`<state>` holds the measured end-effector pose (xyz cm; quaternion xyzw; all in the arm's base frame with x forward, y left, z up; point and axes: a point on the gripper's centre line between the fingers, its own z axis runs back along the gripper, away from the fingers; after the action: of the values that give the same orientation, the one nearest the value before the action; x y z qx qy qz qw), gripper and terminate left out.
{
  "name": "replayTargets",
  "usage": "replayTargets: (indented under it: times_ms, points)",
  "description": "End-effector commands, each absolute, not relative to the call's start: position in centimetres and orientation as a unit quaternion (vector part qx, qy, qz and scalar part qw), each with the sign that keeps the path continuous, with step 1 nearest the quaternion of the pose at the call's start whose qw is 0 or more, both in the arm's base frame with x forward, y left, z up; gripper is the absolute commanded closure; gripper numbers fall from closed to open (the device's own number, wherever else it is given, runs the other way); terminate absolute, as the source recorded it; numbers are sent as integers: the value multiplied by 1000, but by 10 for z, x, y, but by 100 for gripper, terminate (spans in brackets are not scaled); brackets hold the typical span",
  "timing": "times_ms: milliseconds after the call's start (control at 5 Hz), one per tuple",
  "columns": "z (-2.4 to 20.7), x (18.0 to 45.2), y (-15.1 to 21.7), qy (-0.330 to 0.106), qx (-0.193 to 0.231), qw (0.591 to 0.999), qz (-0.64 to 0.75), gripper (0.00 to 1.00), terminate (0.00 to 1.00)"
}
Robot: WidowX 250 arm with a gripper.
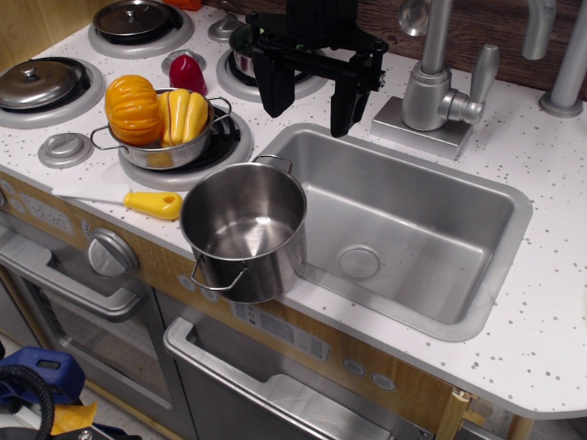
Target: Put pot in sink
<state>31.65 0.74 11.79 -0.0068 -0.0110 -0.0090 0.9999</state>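
The pot (246, 231) is a tall shiny steel cylinder with two wire loop handles. It stands upright and empty on the white countertop at the sink's front left corner, its right side over the rim. The sink (404, 229) is a rectangular steel basin with a round drain (359, 262); nothing is in it. My black gripper (310, 105) hangs above the sink's back left edge, behind and above the pot, apart from it. Its two fingers are spread wide and hold nothing.
A steel bowl-pan (170, 137) with orange and yellow toy vegetables sits on a burner left of the pot. A yellow-handled utensil (151, 203) lies in front of it. A red toy (187, 71) and lidded pans (37, 82) are further back. The faucet (431, 82) stands behind the sink.
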Motion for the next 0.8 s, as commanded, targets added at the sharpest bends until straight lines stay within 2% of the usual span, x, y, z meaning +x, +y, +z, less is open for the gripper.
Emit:
replayTargets:
  times_ms: [0,600]
  points:
    - [118,316,7,-11,-7,1000,-9,0,0]
    - [103,282,17,-78,10,988,130,0,0]
